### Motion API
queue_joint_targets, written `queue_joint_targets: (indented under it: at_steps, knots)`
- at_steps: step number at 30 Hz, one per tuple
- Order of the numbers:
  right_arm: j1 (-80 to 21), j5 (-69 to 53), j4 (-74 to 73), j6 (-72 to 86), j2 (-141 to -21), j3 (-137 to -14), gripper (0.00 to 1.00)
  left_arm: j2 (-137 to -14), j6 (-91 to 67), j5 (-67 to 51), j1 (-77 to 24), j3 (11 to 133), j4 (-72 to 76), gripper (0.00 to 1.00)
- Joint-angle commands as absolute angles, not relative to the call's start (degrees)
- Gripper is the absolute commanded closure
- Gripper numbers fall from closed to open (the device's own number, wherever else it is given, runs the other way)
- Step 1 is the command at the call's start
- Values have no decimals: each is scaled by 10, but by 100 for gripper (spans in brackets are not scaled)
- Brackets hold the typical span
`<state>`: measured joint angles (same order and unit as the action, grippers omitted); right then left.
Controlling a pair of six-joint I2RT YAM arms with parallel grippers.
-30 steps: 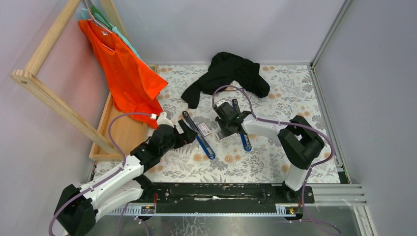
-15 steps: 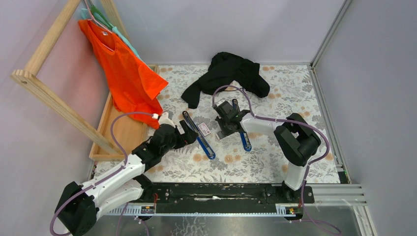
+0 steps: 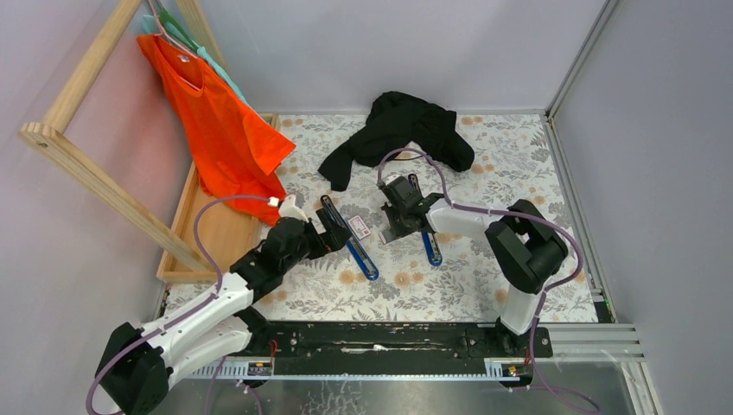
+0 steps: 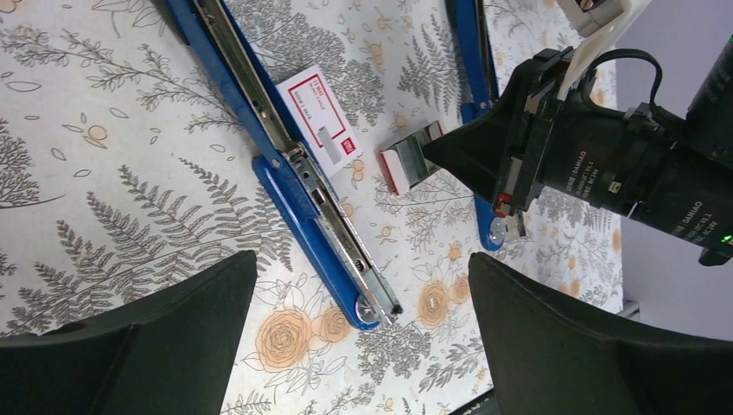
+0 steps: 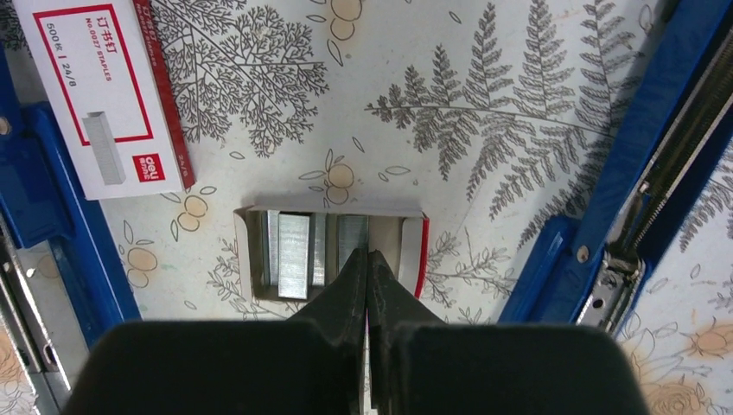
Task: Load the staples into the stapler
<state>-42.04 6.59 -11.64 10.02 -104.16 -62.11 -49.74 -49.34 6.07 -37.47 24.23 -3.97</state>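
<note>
The left gripper (image 4: 361, 259) hangs low over the floral bench (image 4: 104, 173), jaws wide apart, above the near end of an opened blue stapler (image 4: 290, 173). Just beside that stapler lies the white-and-red staple box (image 5: 104, 95), then the small tray (image 5: 298, 251) of grey-silver strips. The right gripper (image 5: 367, 259) dips into the tray, jaws together (whether they pinch a strip cannot be told). A 2nd blue stapler (image 5: 657, 147) lies alongside, and farthest back is a black garment (image 3: 398, 130).

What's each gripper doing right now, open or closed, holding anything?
Left gripper: open, empty, over the blue stapler.
Right gripper: shut, tips at the staple tray; whether they pinch a strip cannot be told.
</note>
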Motion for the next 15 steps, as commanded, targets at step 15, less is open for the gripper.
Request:
queue_joint_targets:
  at_steps: [15]
  knots:
    - [-415, 26, 67, 178, -820, -499, 100, -421, -478, 15, -375, 207, 84, 2]
